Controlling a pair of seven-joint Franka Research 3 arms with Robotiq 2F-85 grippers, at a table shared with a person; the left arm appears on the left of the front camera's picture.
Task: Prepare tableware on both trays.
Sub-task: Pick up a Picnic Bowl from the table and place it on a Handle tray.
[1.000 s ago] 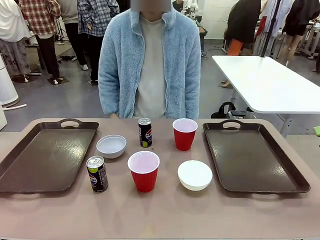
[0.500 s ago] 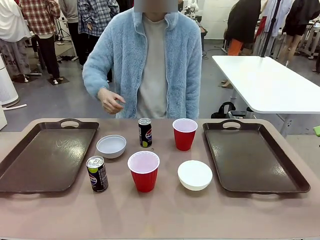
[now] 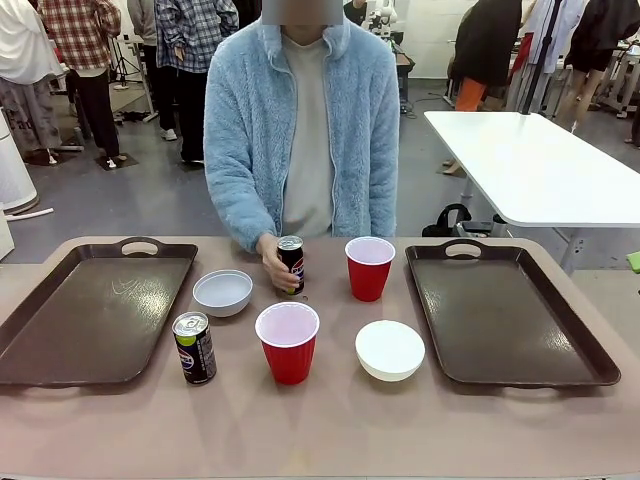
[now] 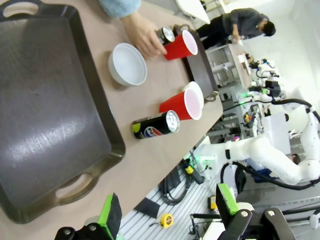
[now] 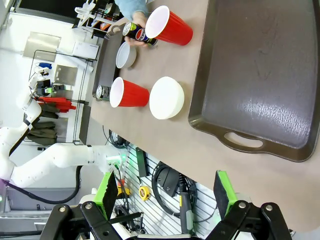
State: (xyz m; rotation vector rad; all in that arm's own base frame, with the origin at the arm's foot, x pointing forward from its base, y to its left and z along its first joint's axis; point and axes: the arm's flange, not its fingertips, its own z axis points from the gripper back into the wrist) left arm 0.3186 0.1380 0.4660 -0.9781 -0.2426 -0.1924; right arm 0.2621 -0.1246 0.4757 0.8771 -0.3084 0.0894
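Brown left tray (image 3: 90,320) and right tray (image 3: 515,320) lie bare at either end of the desk (image 3: 320,430); all the tableware sits between them, none on a tray yet. Front view: the person's hand (image 3: 268,262) is wrapped round the far can (image 3: 291,262), with the far cup (image 3: 369,266) just beside it and the left bowl (image 3: 222,292) near on the other side. Front row, untouched: the near can (image 3: 194,347), the near cup (image 3: 287,341), the right bowl (image 3: 389,350). Left wrist view: the left gripper (image 4: 167,207) hangs off the desk edge by the left tray's handle, jaws wide, holding nothing. Right wrist view: the right gripper (image 5: 164,192) is likewise wide and empty, off the desk edge by the right tray's handle. Risks, as judged: an arm reaching into the back row while the person's hand is there could meet it, so front-row items look safer. The near can is slim and tall and the cups look light; an off-centre close or a brushing finger could tip them, and the near cup stands near the near can. Both arms going for the middle together could cross. A pinch on a low bowl rim may slip.
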